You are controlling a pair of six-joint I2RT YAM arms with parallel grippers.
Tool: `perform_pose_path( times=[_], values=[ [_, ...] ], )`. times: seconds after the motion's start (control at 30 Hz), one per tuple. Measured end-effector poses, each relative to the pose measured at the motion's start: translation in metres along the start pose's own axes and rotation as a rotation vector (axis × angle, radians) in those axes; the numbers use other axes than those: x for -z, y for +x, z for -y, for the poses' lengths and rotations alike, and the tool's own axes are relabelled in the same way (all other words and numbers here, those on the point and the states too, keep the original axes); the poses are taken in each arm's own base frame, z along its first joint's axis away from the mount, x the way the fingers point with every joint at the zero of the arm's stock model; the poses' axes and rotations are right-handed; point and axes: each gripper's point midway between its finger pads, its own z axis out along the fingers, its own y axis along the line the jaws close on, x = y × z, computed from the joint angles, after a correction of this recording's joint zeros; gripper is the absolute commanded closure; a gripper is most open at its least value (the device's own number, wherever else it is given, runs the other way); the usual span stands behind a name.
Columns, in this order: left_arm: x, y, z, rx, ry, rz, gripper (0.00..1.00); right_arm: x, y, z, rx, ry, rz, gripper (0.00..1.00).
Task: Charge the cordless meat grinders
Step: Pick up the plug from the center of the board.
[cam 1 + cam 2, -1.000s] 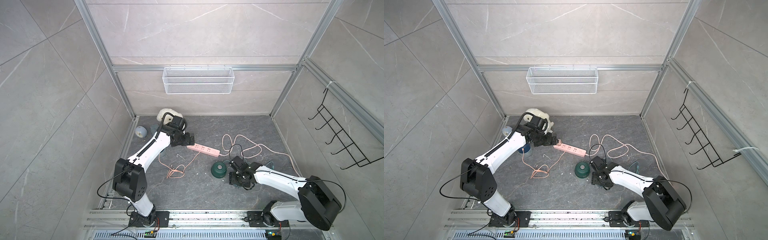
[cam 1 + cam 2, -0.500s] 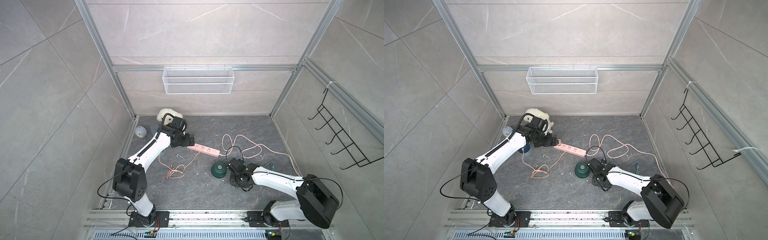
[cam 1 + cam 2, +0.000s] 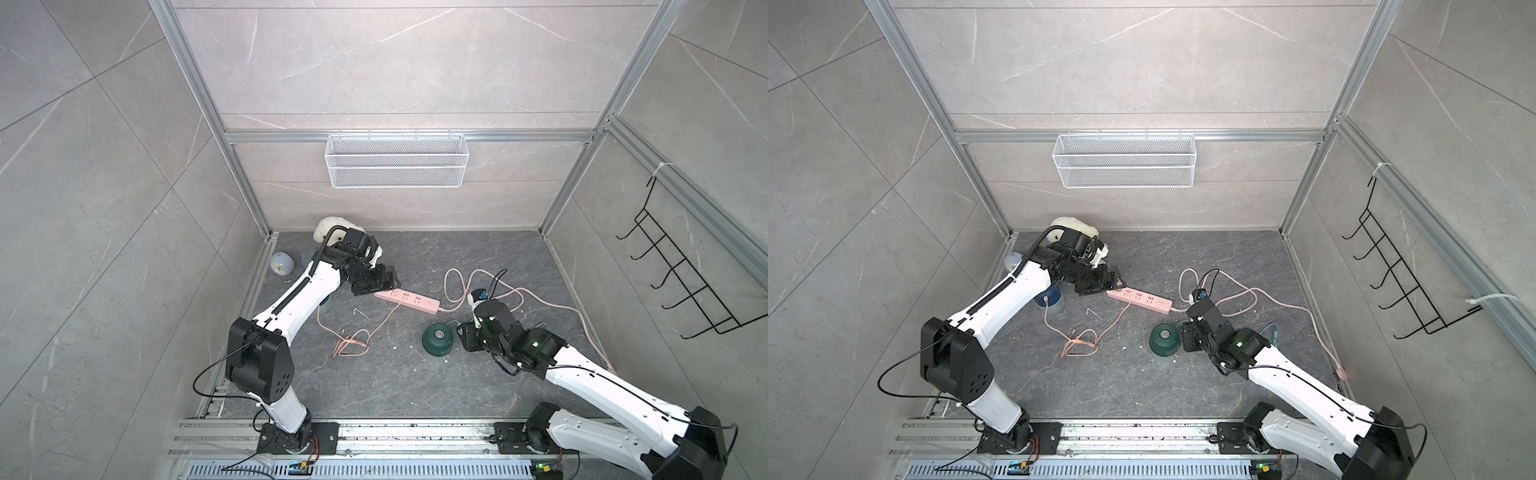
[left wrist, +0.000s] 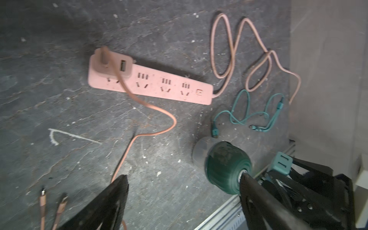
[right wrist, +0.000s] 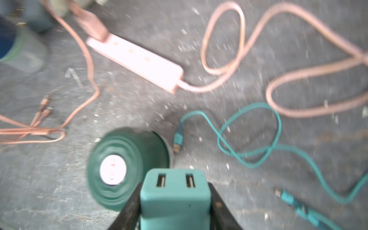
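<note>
Dark grey, stone-veined flooring (image 3: 415,395), flecked with pale debris, carried the work; positions are clock directions in a top view. Near its centre stood the green grinder (image 3: 437,340), a ribbed matte dome with a round silver hub. The blue grinder (image 3: 1045,297), seated on a translucent cup, lay toward 9 o'clock, half hidden under the left arm. At 11 o'clock of the green grinder lay the pink power strip (image 3: 407,300), a smooth slab with a pink adapter (image 4: 111,63) already seated in one end. The right gripper (image 3: 467,341), at 3 o'clock of the green grinder, was clenched on a rounded teal adapter cube (image 5: 175,199). The left gripper (image 4: 183,179) hung released and empty by the strip's 9 o'clock end. Judged progress was early: the pink cable (image 4: 174,124) tips and the teal cable (image 5: 256,104) lay loose, and neither grinder was visibly connected.
</note>
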Motion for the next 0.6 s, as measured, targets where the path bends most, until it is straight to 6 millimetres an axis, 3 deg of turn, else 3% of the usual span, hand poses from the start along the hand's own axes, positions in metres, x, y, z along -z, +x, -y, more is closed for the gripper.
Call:
perform_pose_path(
  times=[0.13,0.27,0.43,0.6],
  values=[
    [0.004,-0.002,0.041,-0.046,0.129,-0.028,0.14,0.003,-0.023,-0.024,0.139,-0.099,0.047,0.73],
    [0.005,0.009,0.069,-0.073,0.221,-0.084,0.20,0.005,-0.044,-0.048,0.254,-0.189,0.087,0.73],
    [-0.002,0.027,0.083,-0.066,0.292,-0.176,0.26,0.006,-0.065,-0.071,0.353,-0.285,0.146,0.73],
    [-0.004,0.035,0.093,-0.055,0.359,-0.228,0.27,0.000,-0.077,-0.080,0.381,-0.347,0.166,0.73]
  ],
)
